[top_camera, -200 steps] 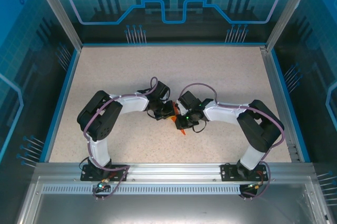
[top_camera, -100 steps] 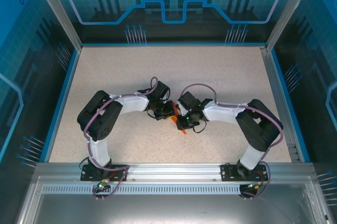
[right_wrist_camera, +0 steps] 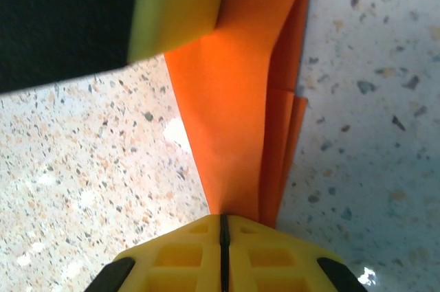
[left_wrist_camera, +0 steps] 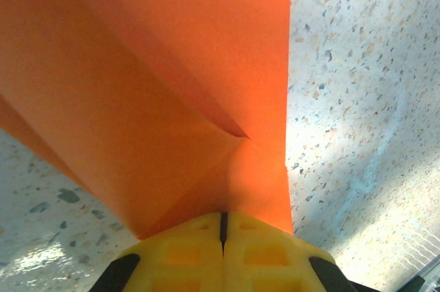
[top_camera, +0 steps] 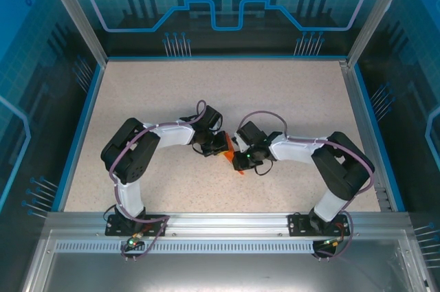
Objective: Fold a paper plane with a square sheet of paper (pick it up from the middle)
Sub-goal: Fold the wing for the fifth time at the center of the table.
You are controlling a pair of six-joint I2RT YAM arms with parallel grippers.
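My left claw [left_wrist_camera: 222, 227] and right claw [right_wrist_camera: 221, 227] are both clamped on the folded bright orange paper sheet [top_camera: 227, 155], at the middle of the speckled surface [top_camera: 289, 99]. My right arm [top_camera: 302, 149] has drawn slightly rightward, baring more orange.

The table [top_camera: 289, 93] has a flat, pale beige top speckled with grey and brown flecks; a blue rim [top_camera: 80, 134] runs along its left, far and right sides; at the near edge a slotted aluminium rail [top_camera: 227, 222] carries the left arm's base [top_camera: 127, 223] and the right arm's base [top_camera: 317, 222]; near the middle is a folded sheet of orange paper [top_camera: 238, 170], low over the top; whether it touches the surface cannot be told.
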